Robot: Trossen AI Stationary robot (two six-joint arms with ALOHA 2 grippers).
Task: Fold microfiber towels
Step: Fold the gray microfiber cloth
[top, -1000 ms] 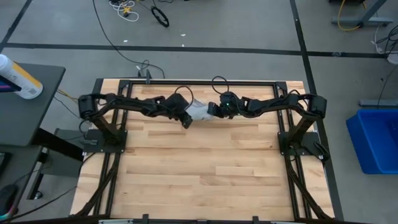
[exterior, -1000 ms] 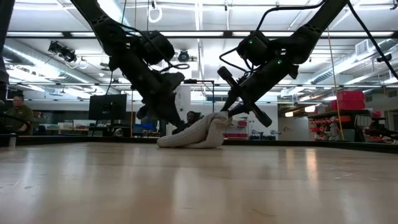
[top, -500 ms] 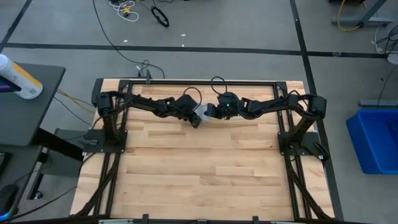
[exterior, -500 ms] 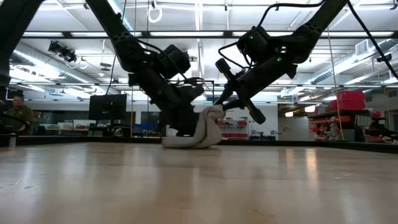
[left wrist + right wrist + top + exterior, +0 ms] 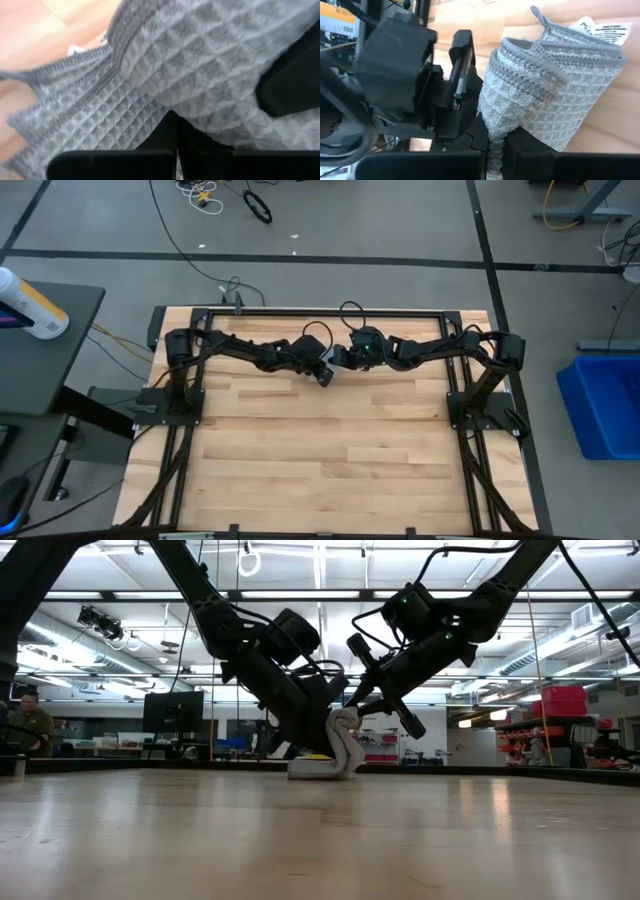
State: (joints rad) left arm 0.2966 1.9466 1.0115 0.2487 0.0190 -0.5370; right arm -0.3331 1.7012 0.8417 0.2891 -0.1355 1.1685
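The microfiber towel [image 5: 336, 359] lies bunched near the far edge of the worktop [image 5: 330, 450], about midway between the left and right edges. Both arms reach inward from their side mounts and meet over it.

In the low view the towel [image 5: 340, 743] stands as a narrow upright roll, its lower end resting on the worktop [image 5: 320, 835] and its upper end lifted.

Left gripper [image 5: 322, 370]: positioned at the towel's left side, angled down toward the worktop. In the left wrist view the waffle-textured cloth [image 5: 200, 60] fills the frame and presses against the fingers [image 5: 292, 80]; the fingers are shut with nothing between them.

Right gripper [image 5: 345, 358]: positioned at the towel's right side, close to the left gripper. In the right wrist view a rolled fold of the towel [image 5: 545, 85] is pinched between the fingers [image 5: 530, 150], with the hemmed edge on top and the white tag [image 5: 600, 31] lying against the wood.
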